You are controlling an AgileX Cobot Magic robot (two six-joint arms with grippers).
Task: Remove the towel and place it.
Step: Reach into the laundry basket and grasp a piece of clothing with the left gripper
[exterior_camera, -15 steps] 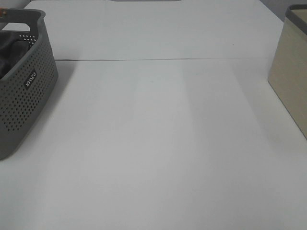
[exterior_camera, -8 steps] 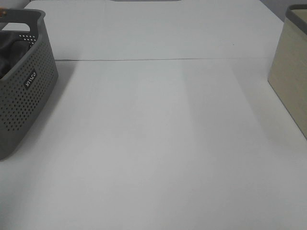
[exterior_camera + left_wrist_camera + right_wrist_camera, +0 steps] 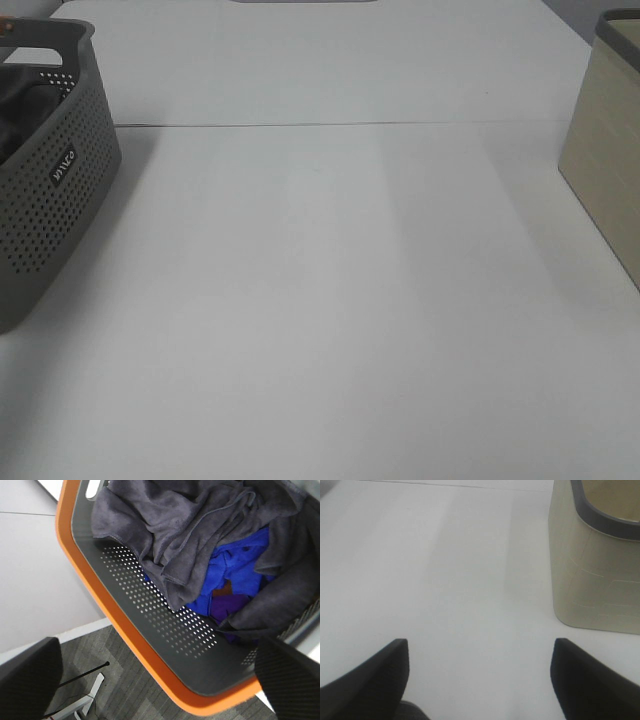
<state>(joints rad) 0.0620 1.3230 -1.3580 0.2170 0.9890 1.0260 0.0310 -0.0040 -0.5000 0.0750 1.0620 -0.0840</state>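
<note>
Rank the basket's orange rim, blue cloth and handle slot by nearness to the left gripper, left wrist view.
1. Orange rim: near edge, by the left gripper.
2. Blue cloth: middle, amid the towel.
3. Handle slot: far end wall.

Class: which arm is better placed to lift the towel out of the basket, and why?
Left. The left hand, open, hangs over the basket with the towel right before it. The right hand, also open, faces table beside the bin, away from the basket.
</note>
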